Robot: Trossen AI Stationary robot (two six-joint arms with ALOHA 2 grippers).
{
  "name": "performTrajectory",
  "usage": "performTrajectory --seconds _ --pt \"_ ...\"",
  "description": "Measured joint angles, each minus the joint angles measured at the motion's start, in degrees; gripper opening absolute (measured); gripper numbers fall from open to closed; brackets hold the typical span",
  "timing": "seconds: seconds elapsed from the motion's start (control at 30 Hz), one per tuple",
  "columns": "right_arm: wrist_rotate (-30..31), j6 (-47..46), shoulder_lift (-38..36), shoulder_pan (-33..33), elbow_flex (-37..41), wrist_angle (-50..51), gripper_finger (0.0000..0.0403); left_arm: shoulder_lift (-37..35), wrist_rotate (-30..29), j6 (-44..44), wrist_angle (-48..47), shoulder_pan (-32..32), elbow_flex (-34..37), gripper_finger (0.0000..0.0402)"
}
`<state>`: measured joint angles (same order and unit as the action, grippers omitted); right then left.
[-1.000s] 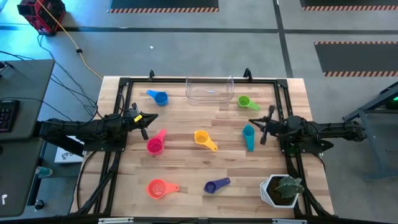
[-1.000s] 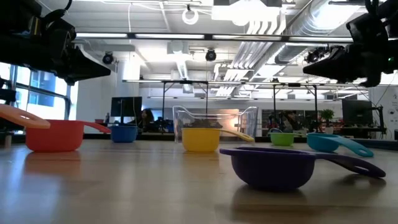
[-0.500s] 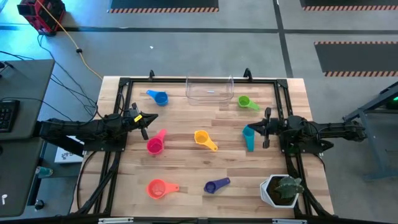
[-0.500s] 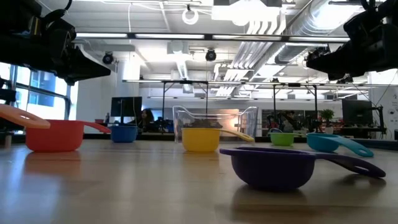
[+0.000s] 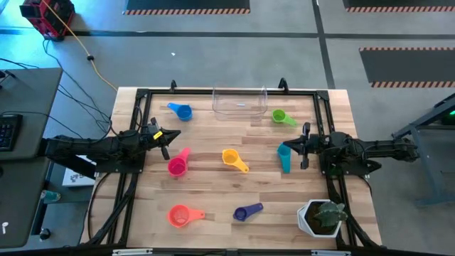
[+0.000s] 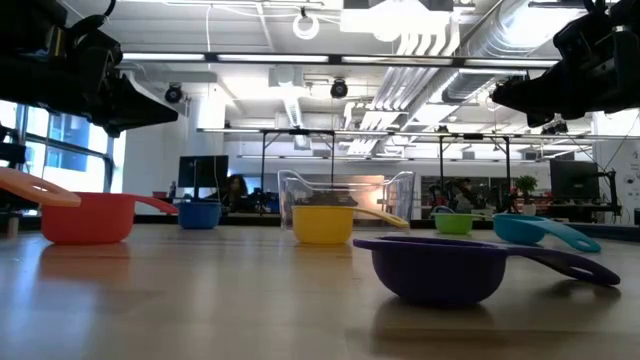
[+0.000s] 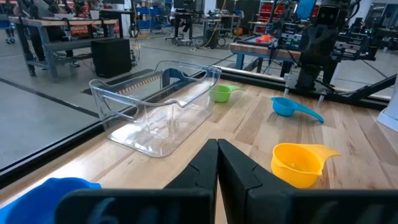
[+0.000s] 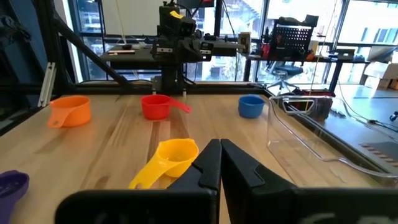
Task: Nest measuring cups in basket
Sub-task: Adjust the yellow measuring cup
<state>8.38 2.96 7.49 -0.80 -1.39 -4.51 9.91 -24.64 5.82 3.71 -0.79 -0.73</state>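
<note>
Seven measuring cups are seen scattered over the wooden table (image 5: pixel 234 188) in the high view, none of them inside the basket (image 5: pixel 239 102), which stands clear and unfilled at the upper centre of the frame against the table's far edge. The blue cup (image 5: pixel 181 111) lies at the upper left of the tabletop, the green cup (image 5: pixel 281 116) just right of the basket, the teal cup (image 5: pixel 284 156) at centre right, the yellow cup (image 5: pixel 233 159) in the middle, the pink cup (image 5: pixel 178 163) left of centre, the orange-red cup (image 5: pixel 183 215) at lower left and the purple cup (image 5: pixel 247 212) at lower centre. A white pot with a green plant (image 5: pixel 321 217) is placed at the lower right corner of the table.

The left gripper (image 5: pixel 166 139) is held above the left edge of the table, between the blue and pink cups; its fingers (image 7: pixel 233 171) are pressed together and nothing is held. The right gripper (image 5: pixel 304 146) is held just right of the teal cup, apart from it, its fingers (image 8: pixel 239 168) likewise closed on nothing.

A black frame is seen around the tabletop. Grey floor with striped markings surrounds the table, and cables trail at the left. In the low view a workshop with ceiling lights, ducts and screens is shown beyond.
</note>
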Motion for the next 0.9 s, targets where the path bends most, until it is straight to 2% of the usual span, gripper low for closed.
performTrajectory --seconds 0.77,0.9 --pt "0.1 -0.66 0.0 0.0 0.0 0.03 0.0 0.0 0.0 0.0 0.02 0.02 0.0 0.0001" --pt "0.13 -1.45 0.02 0.0 0.0 -2.52 0.0 -0.01 0.01 0.0 0.01 0.0 0.0 0.0001"
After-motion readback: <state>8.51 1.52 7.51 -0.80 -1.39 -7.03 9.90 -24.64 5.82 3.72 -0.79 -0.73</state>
